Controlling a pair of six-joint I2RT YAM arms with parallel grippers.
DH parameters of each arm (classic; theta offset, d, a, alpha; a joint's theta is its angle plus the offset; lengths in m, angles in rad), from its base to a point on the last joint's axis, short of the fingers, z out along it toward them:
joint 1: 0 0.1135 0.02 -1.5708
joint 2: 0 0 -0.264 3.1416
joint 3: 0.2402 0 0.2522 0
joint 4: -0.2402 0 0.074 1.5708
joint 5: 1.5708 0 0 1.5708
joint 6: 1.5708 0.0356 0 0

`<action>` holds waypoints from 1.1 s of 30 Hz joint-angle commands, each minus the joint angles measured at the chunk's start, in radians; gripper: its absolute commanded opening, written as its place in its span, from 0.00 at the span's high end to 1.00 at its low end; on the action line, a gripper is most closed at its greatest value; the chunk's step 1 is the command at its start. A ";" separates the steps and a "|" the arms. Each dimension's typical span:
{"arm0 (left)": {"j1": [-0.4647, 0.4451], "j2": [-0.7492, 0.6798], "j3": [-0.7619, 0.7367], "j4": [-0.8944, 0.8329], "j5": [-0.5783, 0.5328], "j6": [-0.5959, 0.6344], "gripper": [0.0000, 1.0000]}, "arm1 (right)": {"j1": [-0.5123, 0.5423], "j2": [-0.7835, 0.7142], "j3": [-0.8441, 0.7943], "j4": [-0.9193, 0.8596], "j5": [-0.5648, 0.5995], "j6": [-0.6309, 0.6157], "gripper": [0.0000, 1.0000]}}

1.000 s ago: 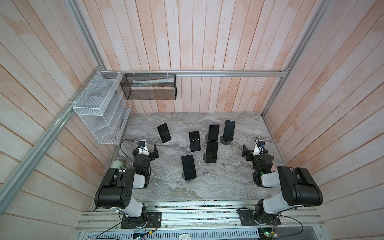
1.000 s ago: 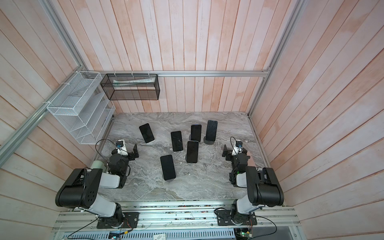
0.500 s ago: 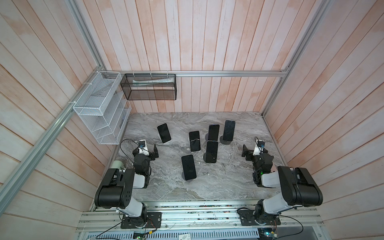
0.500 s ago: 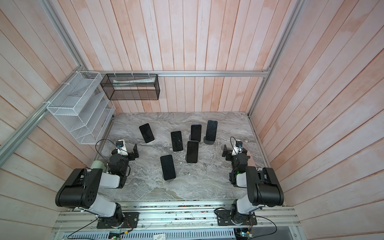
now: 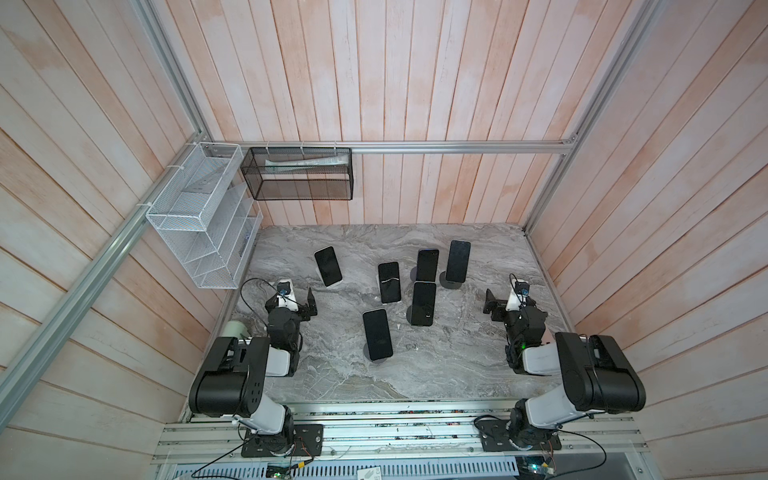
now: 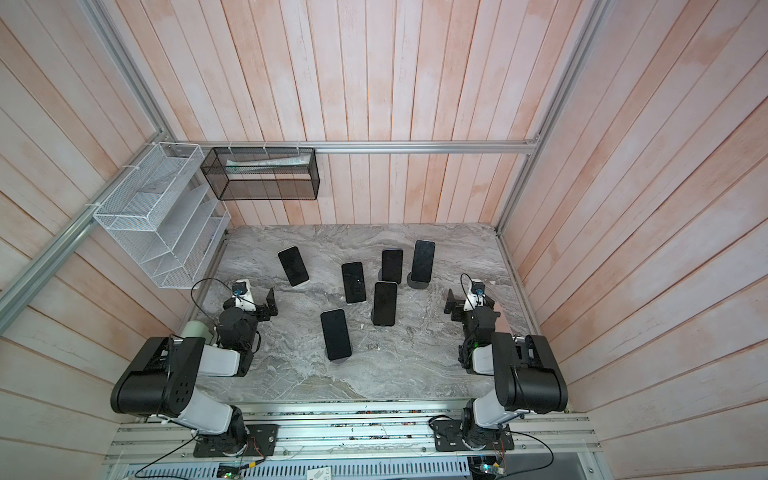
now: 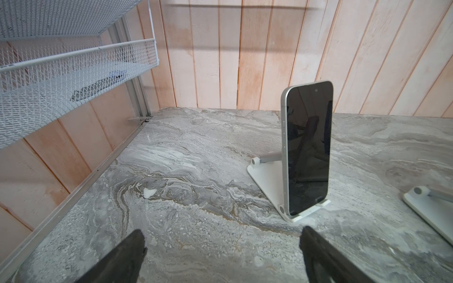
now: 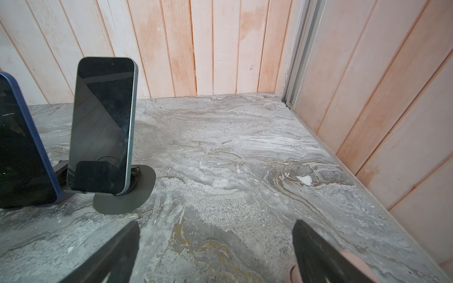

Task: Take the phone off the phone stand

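Several dark-screened phones stand upright on stands on the marble table (image 5: pixel 457 365) in both top views. The leftmost phone (image 5: pixel 328 266) (image 7: pixel 307 147) leans on a white phone stand (image 7: pixel 267 176), ahead of my left gripper (image 7: pixel 221 242) (image 5: pixel 305 305). The rightmost phone (image 5: pixel 458 262) (image 8: pixel 103 127) sits on a dark round-based stand (image 8: pixel 122 198), ahead and to one side of my right gripper (image 8: pixel 215 235) (image 5: pixel 494 305). Both grippers are open, low over the table, with nothing between their fingers.
A blue-cased phone (image 8: pixel 22 152) stands beside the rightmost one. Another white stand (image 7: pixel 429 208) shows at the edge of the left wrist view. A white mesh shelf (image 5: pixel 199 216) and a black mesh basket (image 5: pixel 297 174) hang on the walls at the back left.
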 commanded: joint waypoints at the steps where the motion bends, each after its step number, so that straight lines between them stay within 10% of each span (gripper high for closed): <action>1: 0.005 -0.012 0.018 -0.007 0.010 -0.010 0.00 | 0.003 -0.016 0.019 -0.016 -0.001 -0.008 0.02; 33: 0.000 -0.092 0.029 -0.079 0.025 0.005 0.00 | -0.002 -0.016 0.016 -0.010 -0.004 -0.001 0.02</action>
